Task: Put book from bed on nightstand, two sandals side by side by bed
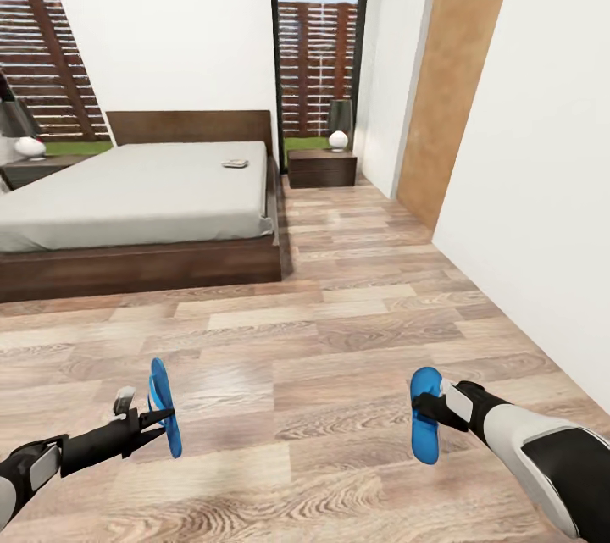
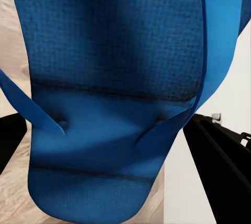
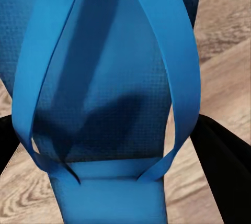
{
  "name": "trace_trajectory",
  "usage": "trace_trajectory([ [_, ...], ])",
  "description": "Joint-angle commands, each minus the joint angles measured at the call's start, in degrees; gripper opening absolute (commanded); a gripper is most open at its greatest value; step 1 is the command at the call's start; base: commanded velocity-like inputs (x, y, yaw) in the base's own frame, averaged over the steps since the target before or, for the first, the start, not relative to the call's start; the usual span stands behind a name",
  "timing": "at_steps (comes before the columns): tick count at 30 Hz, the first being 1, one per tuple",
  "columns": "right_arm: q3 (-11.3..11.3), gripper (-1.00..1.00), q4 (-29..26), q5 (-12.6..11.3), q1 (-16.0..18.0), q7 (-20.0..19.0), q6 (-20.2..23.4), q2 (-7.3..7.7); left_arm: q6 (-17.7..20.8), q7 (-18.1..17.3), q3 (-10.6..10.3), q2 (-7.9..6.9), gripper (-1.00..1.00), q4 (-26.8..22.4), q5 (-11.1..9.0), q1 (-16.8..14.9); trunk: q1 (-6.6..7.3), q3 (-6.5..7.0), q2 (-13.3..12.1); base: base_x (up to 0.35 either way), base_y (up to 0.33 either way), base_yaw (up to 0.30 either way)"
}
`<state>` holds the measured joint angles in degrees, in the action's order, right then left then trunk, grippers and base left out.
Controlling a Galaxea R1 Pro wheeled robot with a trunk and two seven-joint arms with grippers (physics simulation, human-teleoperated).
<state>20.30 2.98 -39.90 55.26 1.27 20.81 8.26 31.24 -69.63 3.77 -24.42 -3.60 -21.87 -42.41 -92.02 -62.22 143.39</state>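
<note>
- Left gripper (image 1: 163, 422) is clamped on one blue sandal (image 1: 163, 407), held on edge above the wood-plank floor (image 1: 339, 331); the left wrist view confirms the sole and straps sitting between the dark fingers (image 2: 219, 166).
- Right gripper (image 1: 430, 410) is likewise closed on the second sandal (image 1: 425, 414), also carried on edge; the right wrist view shows its straps and sole close against the camera.
- The bed (image 1: 135, 204) stands ahead and to the robot's left, well apart from both arms. The book (image 1: 235, 163) lies on the mattress near the headboard end.
- One nightstand (image 1: 322, 168) sits just beside the bed's far corner, carrying a small lamp (image 1: 339, 139); another shows at the left edge of the head view.
- Judgement: the step in hand is carriage of both sandals toward the bed side; placement is not yet begun.
- Recommended: approach the open floor strip alongside the bed frame, turn each sandal sole-down before lowering, and set them parallel, near each other, toes aligned.
- Release only once each sole rests flat; an on-edge drop would likely tip or scatter it.
- Grip depth on the straps cannot be judged reliably from the close wrist views.
</note>
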Motion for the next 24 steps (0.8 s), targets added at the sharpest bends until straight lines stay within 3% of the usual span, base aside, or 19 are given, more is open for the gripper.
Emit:
trace_trajectory([
  [1,0.45,-1.00,0.01,-0.68,0.04,0.15,0.19,0.00,0.57,-0.16,0.53,0.03,-1.00,0.00,0.25,-0.04,0.01,-0.07,0.02,0.000,0.000,0.234],
  [24,0.44,-1.00,0.01,-0.68,0.02,0.14,0.19,0.00,0.57,-0.07,0.53,0.08,-1.00,0.00,0.20,-0.04,0.01,-0.51,0.02,0.000,0.000,0.234],
])
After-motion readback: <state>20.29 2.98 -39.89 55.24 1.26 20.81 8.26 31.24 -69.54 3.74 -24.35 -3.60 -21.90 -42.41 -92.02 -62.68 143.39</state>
